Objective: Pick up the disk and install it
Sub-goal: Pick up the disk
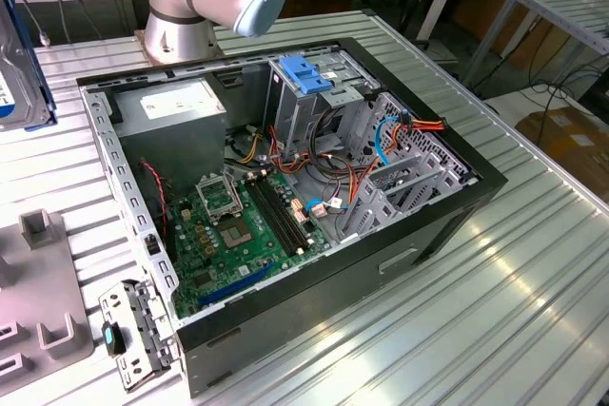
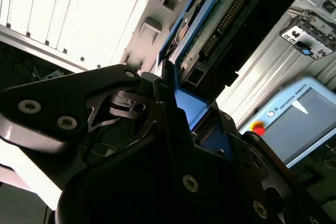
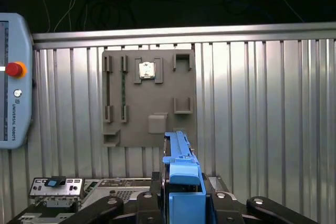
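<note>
1 gripper (image 3: 182, 207) tight around the blue-railed disk (image 3: 177, 153)

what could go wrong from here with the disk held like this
1. The gripper grips the disk at one end, with most of it sticking out, so a bump might tilt or slip it.
2. Loose cables lie beside the drive cage in the open case; the disk may snag them going in.
</note>
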